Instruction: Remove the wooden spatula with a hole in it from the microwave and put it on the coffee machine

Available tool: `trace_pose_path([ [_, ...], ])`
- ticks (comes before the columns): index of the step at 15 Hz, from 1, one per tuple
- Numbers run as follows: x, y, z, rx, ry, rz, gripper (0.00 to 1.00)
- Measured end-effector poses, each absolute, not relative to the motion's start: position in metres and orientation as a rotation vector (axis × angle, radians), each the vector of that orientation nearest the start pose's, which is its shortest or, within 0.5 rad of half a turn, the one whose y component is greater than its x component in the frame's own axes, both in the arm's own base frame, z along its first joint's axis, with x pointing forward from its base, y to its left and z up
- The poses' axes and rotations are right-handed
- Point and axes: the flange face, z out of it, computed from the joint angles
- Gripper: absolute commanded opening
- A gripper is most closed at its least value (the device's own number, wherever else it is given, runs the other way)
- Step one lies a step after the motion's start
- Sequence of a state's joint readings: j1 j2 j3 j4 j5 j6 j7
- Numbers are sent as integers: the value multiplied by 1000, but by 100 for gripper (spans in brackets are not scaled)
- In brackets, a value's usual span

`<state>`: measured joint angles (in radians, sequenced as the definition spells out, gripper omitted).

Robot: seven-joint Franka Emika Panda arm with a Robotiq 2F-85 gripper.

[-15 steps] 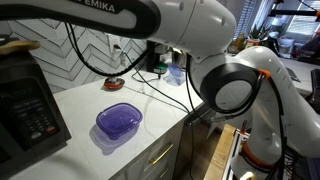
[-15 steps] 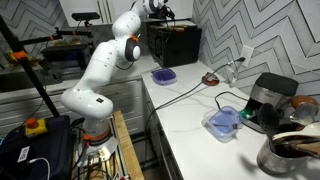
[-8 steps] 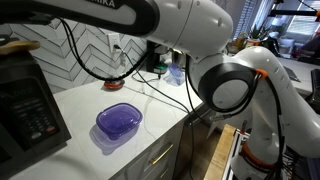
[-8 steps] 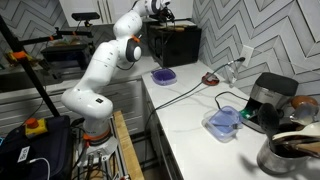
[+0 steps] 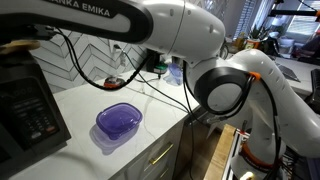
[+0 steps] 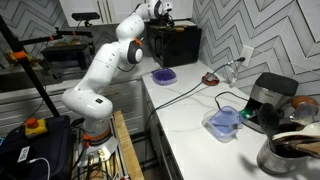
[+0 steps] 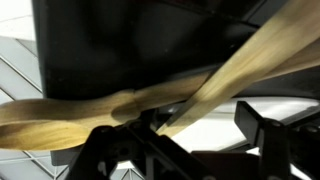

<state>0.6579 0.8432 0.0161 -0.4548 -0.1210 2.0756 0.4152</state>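
The microwave (image 6: 176,42) stands at the far end of the counter; it also shows in an exterior view (image 5: 27,108). Two wooden utensils lie crossed on its top in the wrist view: a broad pale one (image 7: 70,115) and a long handle (image 7: 235,65). I cannot see a hole in either. My gripper (image 7: 185,135) is open just over them, with the handle's end between its fingers (image 7: 258,125). In an exterior view the gripper (image 6: 160,12) hovers over the microwave's top. The coffee machine (image 6: 270,95) stands far off at the counter's other end.
A purple bowl (image 5: 119,121) sits on the white counter in front of the microwave, also seen in an exterior view (image 6: 163,75). A blue container (image 6: 222,120), a red object (image 6: 210,79), cables and a pot of wooden utensils (image 6: 290,150) lie toward the coffee machine.
The arm has shifted a little over the microwave top, toward the wooden utensils. The utensils have not moved.
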Motion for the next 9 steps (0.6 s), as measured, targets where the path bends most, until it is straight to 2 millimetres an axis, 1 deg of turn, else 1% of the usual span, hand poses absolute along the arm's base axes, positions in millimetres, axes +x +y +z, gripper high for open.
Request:
trace_pose_path([
  [3,616,471,650,-2645,-299,-1005,30],
  [5,616,470,650,-2652,-280,-1002,16],
  [6,617,470,649,-2658,-274,-997,8],
  [7,616,471,649,-2659,-272,-998,2],
  [8,616,471,648,-2661,-272,-999,6],
  [9,616,471,648,-2661,-273,-1001,6],
])
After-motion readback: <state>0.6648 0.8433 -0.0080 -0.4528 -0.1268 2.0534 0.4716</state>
